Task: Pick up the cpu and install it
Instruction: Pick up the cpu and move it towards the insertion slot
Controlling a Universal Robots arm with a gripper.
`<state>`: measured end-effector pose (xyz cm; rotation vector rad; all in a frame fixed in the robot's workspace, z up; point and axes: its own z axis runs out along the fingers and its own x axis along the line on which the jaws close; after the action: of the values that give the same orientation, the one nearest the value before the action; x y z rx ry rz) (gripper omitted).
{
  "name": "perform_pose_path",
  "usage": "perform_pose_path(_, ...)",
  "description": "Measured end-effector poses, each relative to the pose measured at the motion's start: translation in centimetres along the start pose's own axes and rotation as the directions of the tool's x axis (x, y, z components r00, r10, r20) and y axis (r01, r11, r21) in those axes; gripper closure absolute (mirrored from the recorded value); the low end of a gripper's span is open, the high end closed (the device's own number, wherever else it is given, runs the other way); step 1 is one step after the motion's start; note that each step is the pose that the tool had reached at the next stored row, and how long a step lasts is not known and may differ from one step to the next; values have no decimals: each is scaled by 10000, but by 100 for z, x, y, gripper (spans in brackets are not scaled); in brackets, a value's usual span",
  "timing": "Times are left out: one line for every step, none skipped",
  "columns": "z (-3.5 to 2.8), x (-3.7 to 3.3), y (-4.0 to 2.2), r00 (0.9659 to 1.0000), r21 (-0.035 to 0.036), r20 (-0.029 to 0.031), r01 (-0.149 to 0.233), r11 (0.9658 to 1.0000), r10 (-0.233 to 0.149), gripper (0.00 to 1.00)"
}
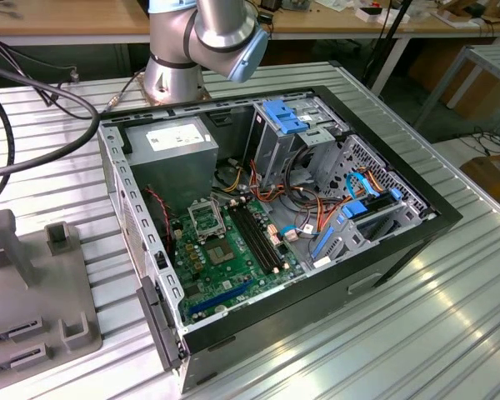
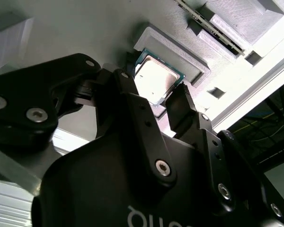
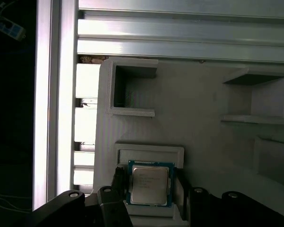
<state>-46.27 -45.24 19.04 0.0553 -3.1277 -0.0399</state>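
Note:
The cpu (image 3: 149,185) (image 2: 156,78), a flat square chip with a pale metal top and a green rim, lies in a raised pocket of a grey printed holder (image 3: 146,150) (image 2: 170,45). In both wrist views my gripper (image 3: 149,182) (image 2: 154,87) straddles it, open. Its black fingers (image 3: 117,177) (image 2: 128,90) stand close beside two opposite edges of the chip, with a thin gap on each side. In the exterior view the motherboard (image 1: 225,258) lies in the open computer case, and its square socket (image 1: 207,221) has nothing in it.
The black case (image 1: 383,250) lies on a ribbed metal table (image 1: 450,317), with cables, a drive cage (image 1: 287,125) and a power supply (image 1: 175,146) inside. A grey fixture (image 1: 33,283) sits at the exterior view's left. The arm's base (image 1: 175,67) stands behind the case.

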Motion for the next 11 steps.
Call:
perform_pose_path(-1, 0, 0, 10000, 0, 0, 0, 10000, 0, 47)
perform_pose_path(-4, -1, 1, 10000, 0, 0, 0, 10000, 0, 47)
perform_pose_path(-9, -1, 1, 10000, -1, 1, 0, 10000, 0, 47)
perform_pose_path(-11, 0, 1, 10000, -1, 2, 0, 10000, 0, 47)
perform_pose_path(-12, 0, 1, 10000, 0, 2, 0, 10000, 0, 47)
perform_pose_path(-12, 0, 0, 10000, -1, 2, 0, 10000, 0, 47)
perform_pose_path(-13, 0, 1, 10000, 0, 1, 0, 10000, 0, 47)
perform_pose_path(-14, 0, 1, 10000, 0, 1, 0, 10000, 0, 47)
perform_pose_path(-14, 0, 1, 10000, 0, 1, 0, 10000, 0, 47)
perform_pose_path(-15, 0, 1, 10000, 0, 0, 0, 10000, 0, 47)
perform_pose_path(-15, 0, 1, 10000, 0, 0, 0, 10000, 0, 49)
